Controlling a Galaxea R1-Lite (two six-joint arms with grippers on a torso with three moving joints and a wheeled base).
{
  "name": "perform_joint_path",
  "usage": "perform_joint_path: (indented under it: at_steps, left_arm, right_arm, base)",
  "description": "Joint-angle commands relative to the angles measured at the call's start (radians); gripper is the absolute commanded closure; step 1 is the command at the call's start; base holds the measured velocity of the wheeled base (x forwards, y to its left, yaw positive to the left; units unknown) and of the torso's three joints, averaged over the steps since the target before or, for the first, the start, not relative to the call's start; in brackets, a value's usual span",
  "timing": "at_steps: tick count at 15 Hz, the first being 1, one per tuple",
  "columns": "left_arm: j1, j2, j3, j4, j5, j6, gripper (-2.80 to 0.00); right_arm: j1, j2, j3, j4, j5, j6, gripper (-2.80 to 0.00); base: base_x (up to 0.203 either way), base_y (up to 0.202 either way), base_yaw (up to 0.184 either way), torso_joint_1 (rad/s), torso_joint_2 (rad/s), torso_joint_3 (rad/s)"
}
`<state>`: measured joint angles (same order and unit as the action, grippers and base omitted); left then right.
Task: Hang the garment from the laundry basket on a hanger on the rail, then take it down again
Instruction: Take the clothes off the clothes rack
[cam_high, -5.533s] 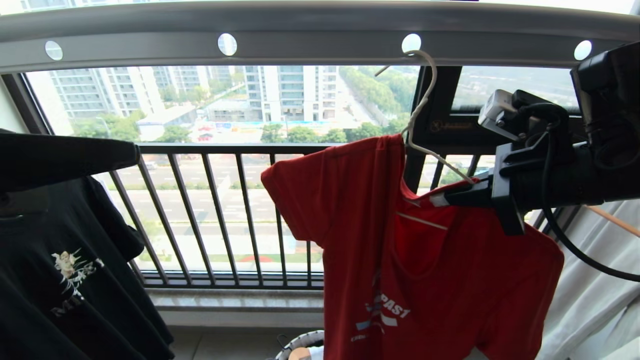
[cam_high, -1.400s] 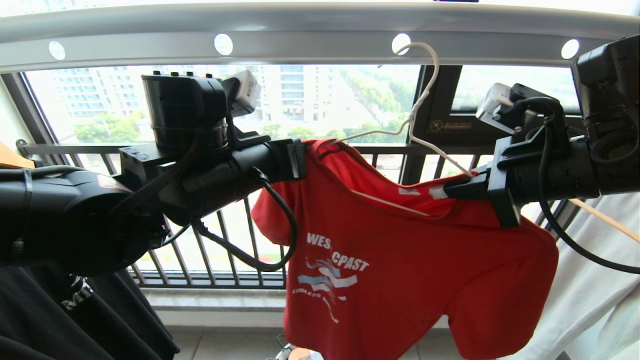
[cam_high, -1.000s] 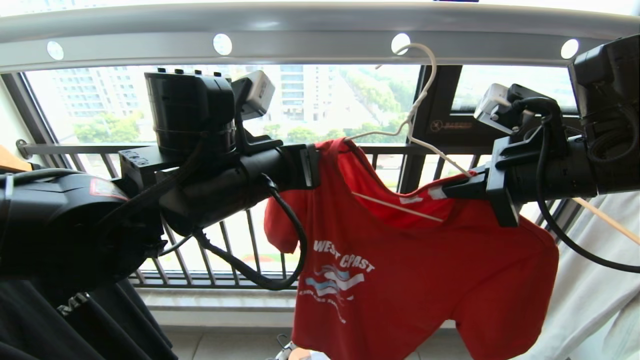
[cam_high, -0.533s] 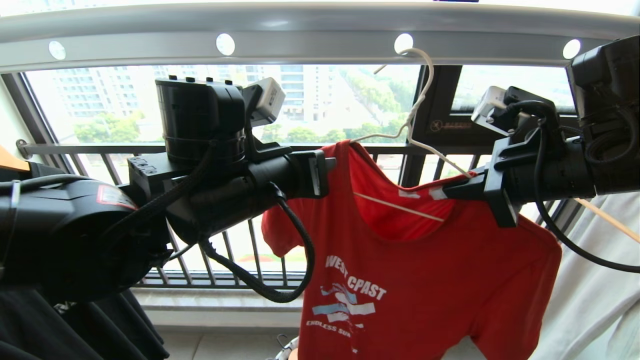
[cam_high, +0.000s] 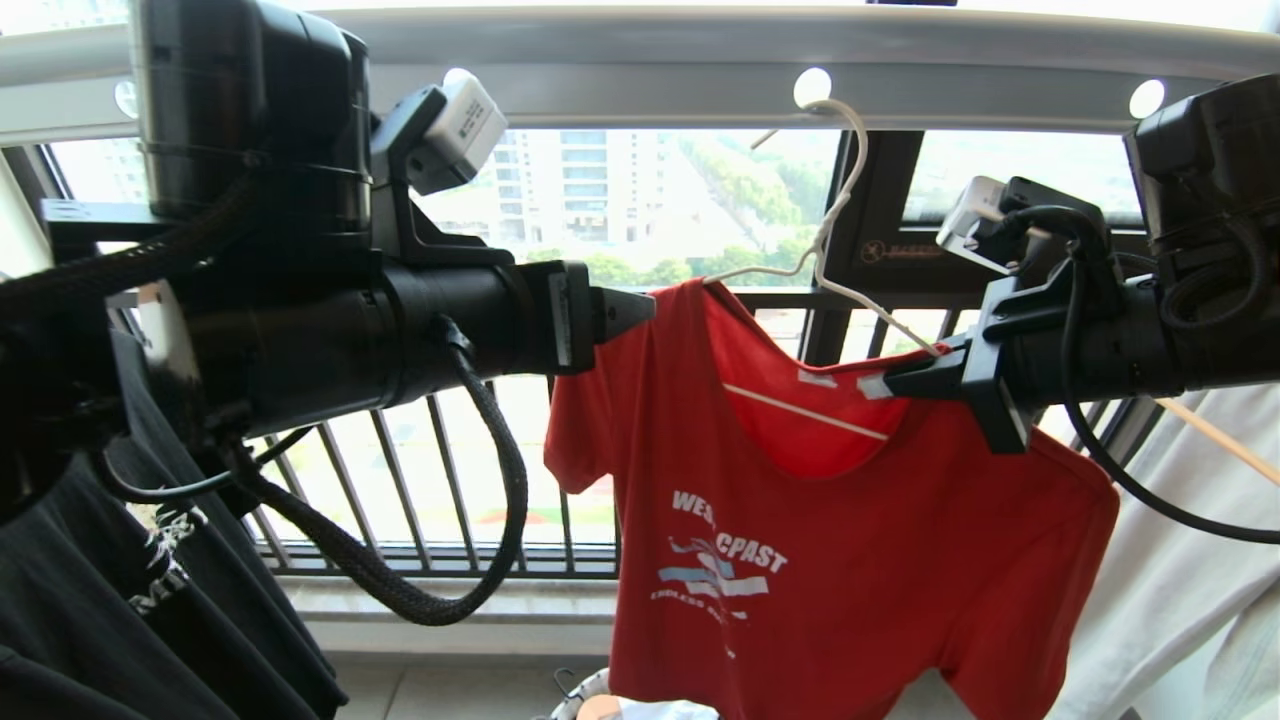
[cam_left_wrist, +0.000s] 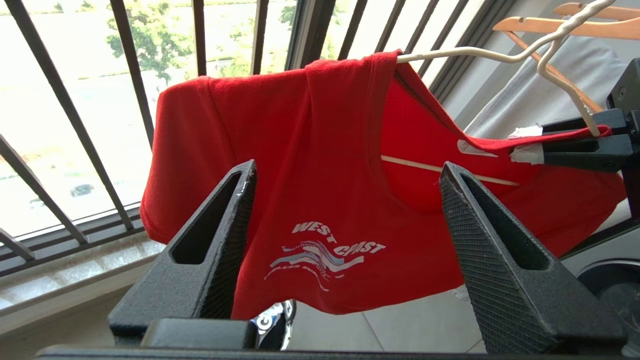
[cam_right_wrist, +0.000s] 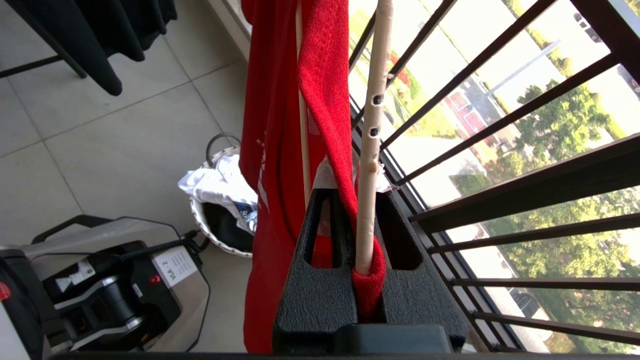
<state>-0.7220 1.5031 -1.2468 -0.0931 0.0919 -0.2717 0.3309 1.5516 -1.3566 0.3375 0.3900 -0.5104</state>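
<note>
The red garment (cam_high: 850, 560) hangs on the off-white wire hanger (cam_high: 850, 150), whose hook sits at a hole in the grey rail (cam_high: 640, 70). My right gripper (cam_high: 895, 385) is shut on the hanger's right arm, with the garment's shoulder pinched in too; the right wrist view shows the hanger (cam_right_wrist: 372, 125) and red cloth (cam_right_wrist: 272, 125) between its jaws (cam_right_wrist: 350, 192). My left gripper (cam_high: 630, 308) is open, just left of the garment's other shoulder and apart from it. The garment (cam_left_wrist: 320, 165) shows beyond that gripper's (cam_left_wrist: 347, 167) spread fingers. The laundry basket (cam_right_wrist: 210, 220) stands on the floor below.
A black printed T-shirt (cam_high: 150, 600) hangs at the left. A white garment (cam_high: 1180, 600) on a wooden hanger (cam_left_wrist: 575, 25) hangs at the right. The dark window railing (cam_high: 450, 480) runs close behind. White laundry (cam_right_wrist: 215, 185) lies in the basket, beside my base (cam_right_wrist: 100, 295).
My left gripper has opened and let go of the garment's shoulder, then drawn back to the left and down. The garment has settled straighter on the hanger. The right gripper has kept its grip.
</note>
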Motion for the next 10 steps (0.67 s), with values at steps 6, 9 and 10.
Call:
perform_joint_path:
  at_steps: [6, 9, 10]
  left_arm:
    - [0.007, -0.189, -0.108, 0.236, -0.003, 0.002, -2.80]
    - [0.006, -0.188, -0.122, 0.289, -0.008, 0.003, -2.80]
    - [0.004, -0.191, -0.138, 0.310, -0.023, 0.002, -2.80]
  right_arm:
    - [0.002, 0.016, -0.001, 0.001, 0.001, -0.016, -2.80]
    - [0.001, -0.007, 0.040, 0.004, 0.002, -0.011, -2.80]
    - [-0.001, -0.018, 0.066, 0.002, 0.001, -0.011, -2.80]
  base:
    - [0.000, 0.000, 0.000, 0.000, 0.00, 0.000]
    - [0.000, 0.000, 0.000, 0.000, 0.00, 0.000]
    - [0.000, 0.000, 0.000, 0.000, 0.00, 0.000]
